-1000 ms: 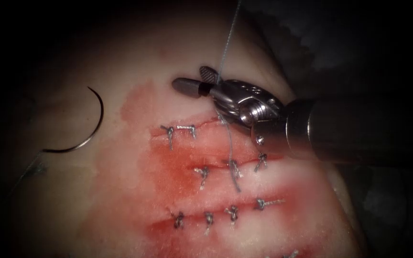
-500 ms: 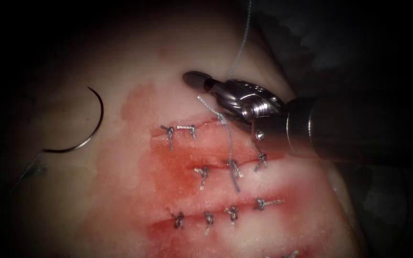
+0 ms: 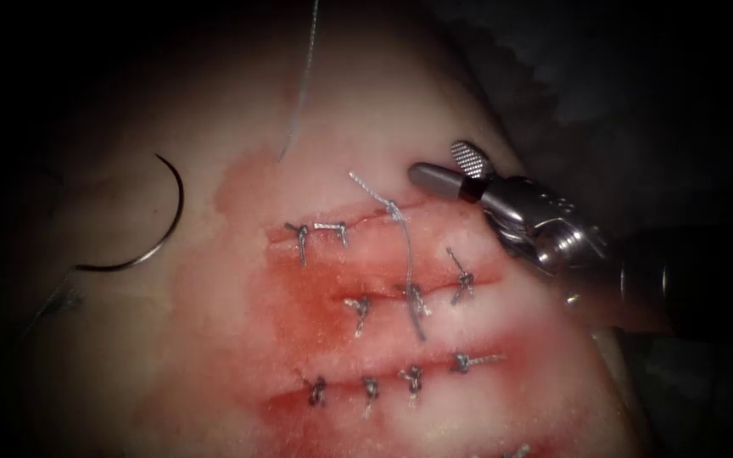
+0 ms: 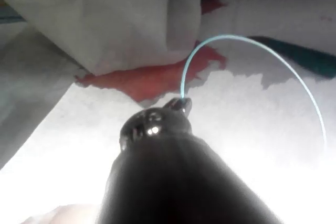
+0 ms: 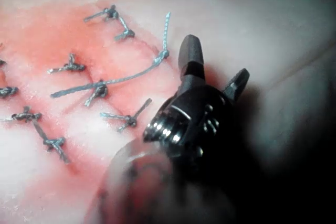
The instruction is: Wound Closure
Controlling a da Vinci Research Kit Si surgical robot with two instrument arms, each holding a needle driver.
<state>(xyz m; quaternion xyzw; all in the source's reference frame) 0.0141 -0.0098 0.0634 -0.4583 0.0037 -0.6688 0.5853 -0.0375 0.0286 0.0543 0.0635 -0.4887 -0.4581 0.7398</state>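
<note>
Right arm's tool [image 3: 450, 166]: jaws parted and holding nothing, seen in the endoscope view at the right end of the uppermost cut [image 3: 358, 219] and in the right wrist view [image 5: 212, 66]. Half a second ago its jaws were closed around the thread beside the fresh knot [image 3: 394, 206]; it has since drawn back to the right and opened. A short cut end of thread [image 3: 368, 186] stands up from that knot, just left of the open jaws, and a longer tail [image 3: 409, 271] runs down from the knot across the tissue [image 3: 239, 382], below and left of the tool.

Left arm's tool [image 4: 181, 105]: its jaws are closed on the blue thread [image 4: 252, 45], which arcs away from the tip. In the endoscope view the freed strand [image 3: 303, 80] hangs well left of the right tool.

Curved needle [image 3: 159, 222]: lying loose on the tissue, held by neither tool, far left of the right tool and left of the cuts. Not in the tissue.

Red fluid [image 3: 316, 305] stains the tissue around the knotted stitches [image 3: 413, 377], below the right tool.
</note>
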